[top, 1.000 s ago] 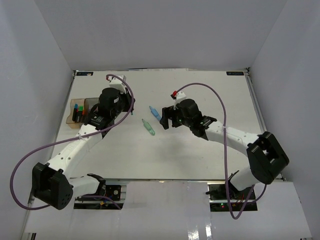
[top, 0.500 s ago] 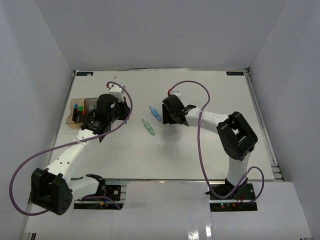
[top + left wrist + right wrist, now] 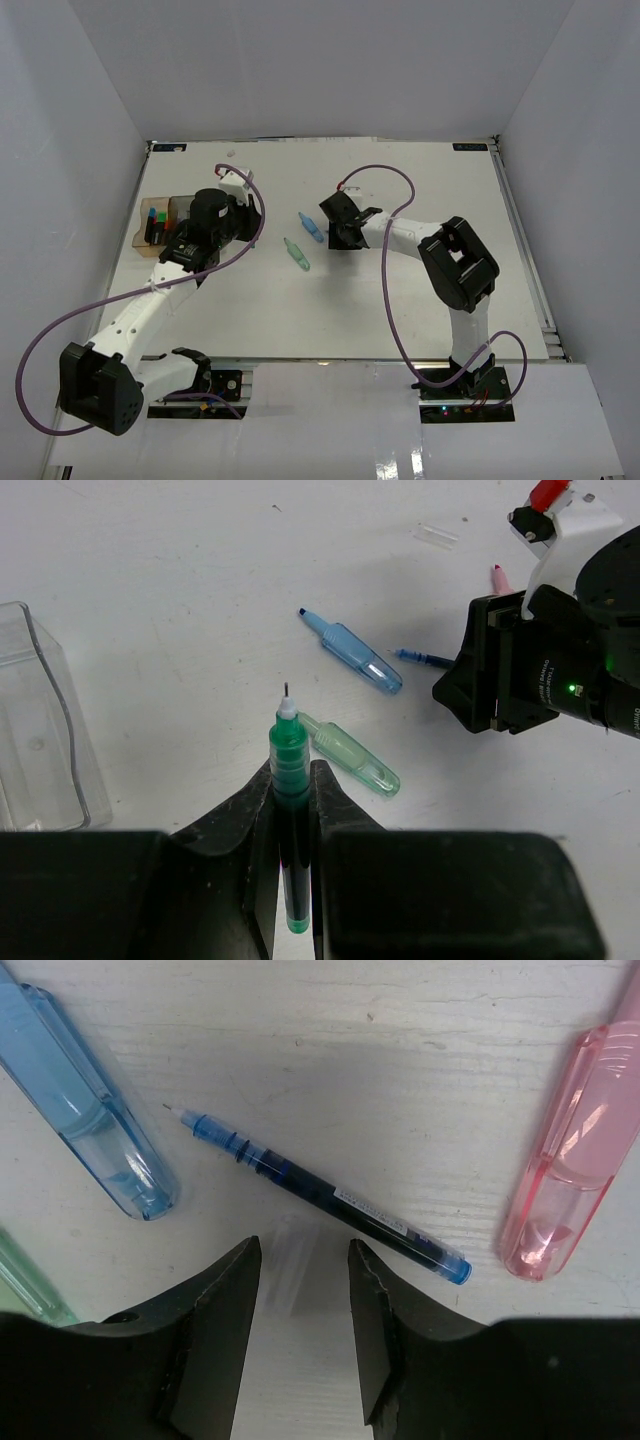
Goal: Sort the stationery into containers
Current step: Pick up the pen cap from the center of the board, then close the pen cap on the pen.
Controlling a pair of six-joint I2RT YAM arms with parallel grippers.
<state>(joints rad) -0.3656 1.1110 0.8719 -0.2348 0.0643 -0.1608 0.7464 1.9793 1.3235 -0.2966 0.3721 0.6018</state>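
- Clamps a green pen (image 3: pixel 288 765) in the left gripper (image 3: pixel 292 790), fingers closed on the barrel, tip pointing away; reads as mid-transfer, not yet deposited.
- Leaves a green tapered piece (image 3: pixel 350 758) loose on the tabletop (image 3: pixel 150 580), just beyond the pen tip.
- Leaves a blue tapered piece (image 3: pixel 352 658) loose slightly farther out, near the green one but apart from it.
- Sets the right gripper (image 3: pixel 303 1260) low over a blue pen (image 3: pixel 320 1195), fingers apart, nothing gripped; reads as lining up for a pick.
- Leaves a pink tapered piece (image 3: pixel 565 1150) loose just beside the blue pen's capped end.
- Locates the containers (image 3: pixel 143 238) at the left edge of the tabletop, with several highlighters (image 3: pixel 156 222) already standing in the amber compartment.
- Shows nothing in the visible part of the clear compartment (image 3: pixel 40 680).
- Puts progress past the halfway mark, as a judgement: four loose items and one carried item left to sort.
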